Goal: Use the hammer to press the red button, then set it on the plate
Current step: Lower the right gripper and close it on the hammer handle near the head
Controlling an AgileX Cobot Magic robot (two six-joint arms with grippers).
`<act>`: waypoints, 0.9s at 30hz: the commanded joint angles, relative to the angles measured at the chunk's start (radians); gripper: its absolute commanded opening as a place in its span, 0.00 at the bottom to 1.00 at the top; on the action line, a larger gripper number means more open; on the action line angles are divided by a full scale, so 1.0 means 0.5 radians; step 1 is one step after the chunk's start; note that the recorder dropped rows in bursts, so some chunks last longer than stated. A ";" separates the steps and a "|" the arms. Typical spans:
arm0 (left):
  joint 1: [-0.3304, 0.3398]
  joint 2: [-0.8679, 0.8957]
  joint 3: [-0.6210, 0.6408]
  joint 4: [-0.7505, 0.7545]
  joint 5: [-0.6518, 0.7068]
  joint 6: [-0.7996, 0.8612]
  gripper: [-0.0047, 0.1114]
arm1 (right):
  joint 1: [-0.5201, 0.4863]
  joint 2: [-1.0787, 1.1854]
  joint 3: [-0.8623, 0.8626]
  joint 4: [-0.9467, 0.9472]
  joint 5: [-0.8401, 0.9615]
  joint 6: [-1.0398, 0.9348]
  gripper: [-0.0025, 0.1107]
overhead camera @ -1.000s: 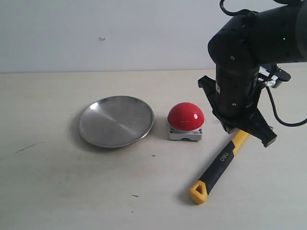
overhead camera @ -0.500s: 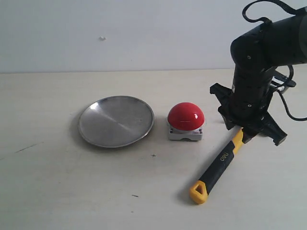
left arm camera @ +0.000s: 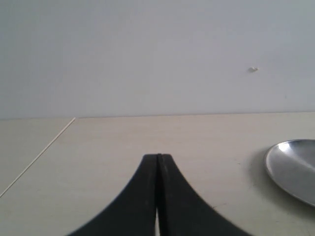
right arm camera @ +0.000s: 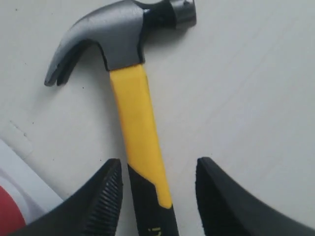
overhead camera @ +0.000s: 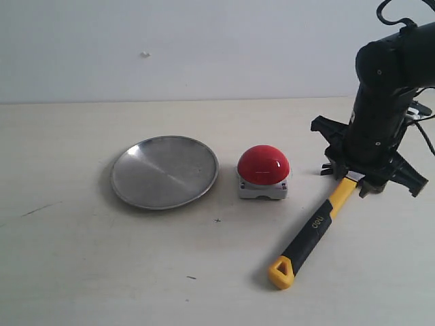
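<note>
The left gripper (left arm camera: 158, 160) does not show in the exterior view. Its own camera shows its two black fingers pressed tight together with nothing between them. They are over the pale table (overhead camera: 81, 272), and the edge of the plate (overhead camera: 164, 172) peeks in at one side.

On the left part of the table sits the plate. It is round, shiny and has nothing on it. Just to its right is the red button (overhead camera: 264, 164) on its small grey base. The two are close but not touching.

Further right lies the hammer (overhead camera: 312, 228), flat on the table and apart from the button. Its yellow loop end points to the front. Its black handle slants up and to the right, and its dark head is hidden under the right arm.

The right gripper (right arm camera: 157, 166) hangs over the hammer with its fingers spread wide. One finger is on each side of the handle, up at the yellow neck. There is a gap on both sides, so it is not pinching the hammer.
</note>
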State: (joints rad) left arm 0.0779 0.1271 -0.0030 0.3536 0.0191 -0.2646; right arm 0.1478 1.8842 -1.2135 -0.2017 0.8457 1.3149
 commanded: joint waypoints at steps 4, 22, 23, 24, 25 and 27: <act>0.007 -0.008 0.006 -0.019 0.005 0.000 0.04 | -0.014 -0.001 -0.020 -0.062 -0.225 -0.086 0.43; 0.007 -0.008 0.006 -0.019 0.005 0.000 0.04 | -0.149 0.197 -0.209 0.549 -0.001 -0.614 0.43; 0.007 -0.008 0.006 -0.019 0.005 0.000 0.04 | -0.149 0.214 -0.218 0.549 0.005 -0.614 0.43; 0.007 -0.008 0.006 -0.019 0.005 0.000 0.04 | -0.149 0.229 -0.224 0.544 0.005 -0.601 0.43; 0.007 -0.008 0.006 -0.019 0.005 0.000 0.04 | -0.149 0.236 -0.223 0.544 0.000 -0.601 0.43; 0.007 -0.008 0.006 -0.019 0.005 0.000 0.04 | -0.154 0.260 -0.223 0.540 -0.012 -0.596 0.43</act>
State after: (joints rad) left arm 0.0779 0.1271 -0.0030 0.3536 0.0191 -0.2646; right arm 0.0775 2.0047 -1.3178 0.0728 0.8391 1.0221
